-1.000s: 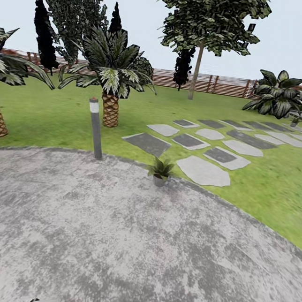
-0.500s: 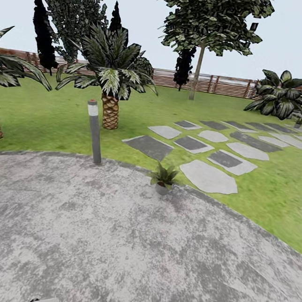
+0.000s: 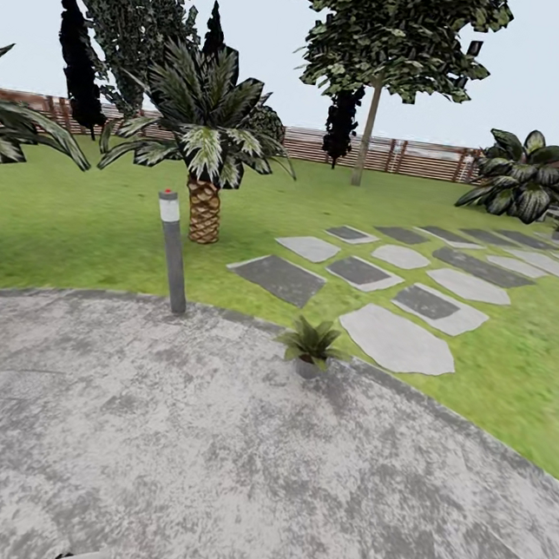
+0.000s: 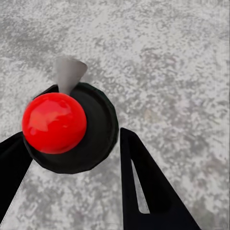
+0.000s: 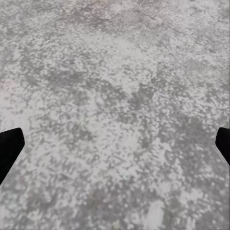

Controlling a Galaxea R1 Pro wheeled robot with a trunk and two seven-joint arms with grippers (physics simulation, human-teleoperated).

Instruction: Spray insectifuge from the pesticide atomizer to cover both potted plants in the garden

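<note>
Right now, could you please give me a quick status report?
Left tool shut on pesticide atomizer. Right tool open, empty. Nearest potted plant ahead at patio edge. Lamp post stands aside.

Garden setting: round paved patio bordered by lawn, under a pale, even sky.

The mottled grey patio [image 3: 207, 445] fills the foreground; its curved edge meets the green lawn [image 3: 78, 211]. A grey bollard lamp post [image 3: 171, 251] stands upright at that edge. Flat grey stepping stones [image 3: 395, 337] run across the grass toward the far right. Palm trees [image 3: 204, 143] with scaly brown trunks rise at left, a tall leafy tree [image 3: 388, 39] at centre, a broad-leaved bush [image 3: 524, 174] at right. A brown slatted fence [image 3: 400, 154] closes the background.
</note>
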